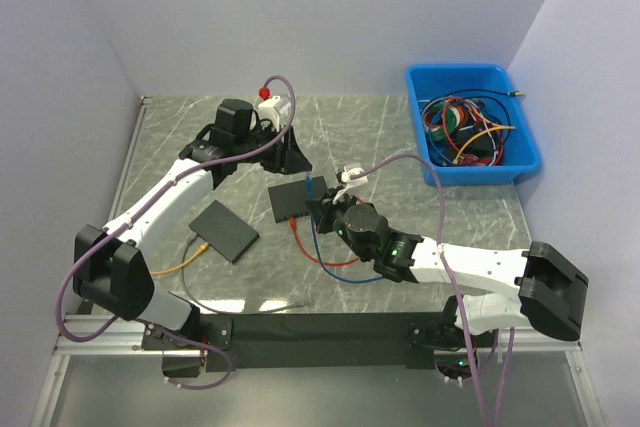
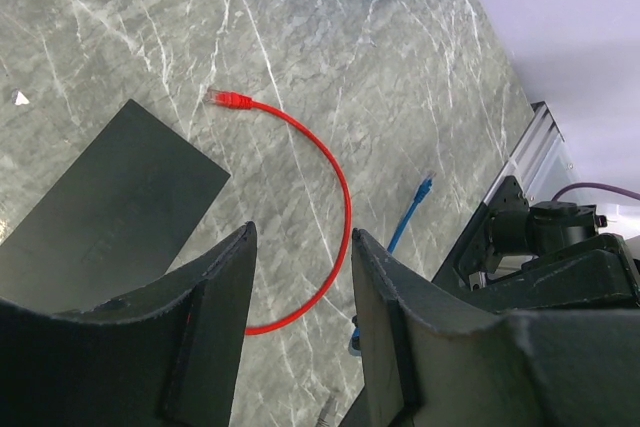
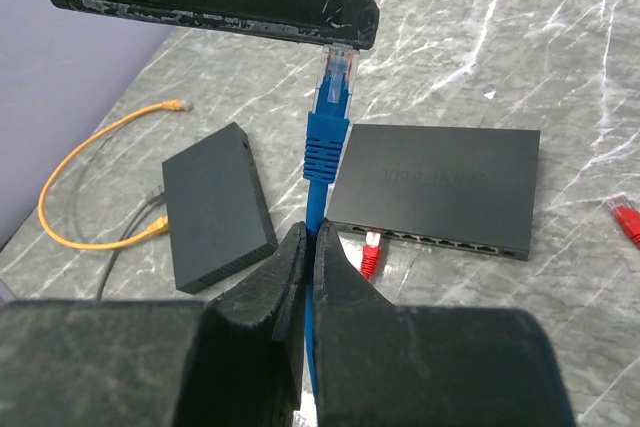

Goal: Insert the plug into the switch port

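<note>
- Plug (image 3: 336,72), clear-tipped, on blue cable (image 3: 322,147): clamped in right jaws a little behind the boot, tip pointing up at the left jaws, well above the switch, not yet inserted.
- Handling, by judgement: light; plug body stiff, latch tab brittle; cable limp, apt to swing the tip off line.
- Hold, by judgement: close behind the boot, for a straight push.
- Left jaws: apart, empty, over the worktop (image 2: 400,67) beside the switch.
- Switch: probably light, liable to slide; red plug (image 3: 370,247) in one port.
</note>
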You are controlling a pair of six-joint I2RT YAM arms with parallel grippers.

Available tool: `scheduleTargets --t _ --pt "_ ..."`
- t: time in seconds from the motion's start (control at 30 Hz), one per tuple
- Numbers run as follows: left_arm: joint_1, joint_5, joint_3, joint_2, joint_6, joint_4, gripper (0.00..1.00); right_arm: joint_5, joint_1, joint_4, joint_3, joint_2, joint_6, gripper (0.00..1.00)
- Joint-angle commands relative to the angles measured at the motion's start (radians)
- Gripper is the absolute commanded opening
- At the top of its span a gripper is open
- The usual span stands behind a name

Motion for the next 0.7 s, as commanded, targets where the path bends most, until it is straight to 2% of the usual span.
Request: scheduleTargets --t 0.0,0.3,0.67 --pt "-0.008 0.036 -0.006 -0.032 0.023 0.033 0.49 0.001 -0.006 0.025 0.052 0.001 -0.017 0.0" --pt "-0.008 0.037 -0.007 -0.035 0.021 0.034 0.49 -0.022 -0.023 -0.027 0.098 0.042 -0.023 0.0" --pt "-0.008 0.028 -0.006 -0.032 0.017 0.034 0.49 -0.047 -0.026 -0.013 0.108 0.058 -0.011 0.0"
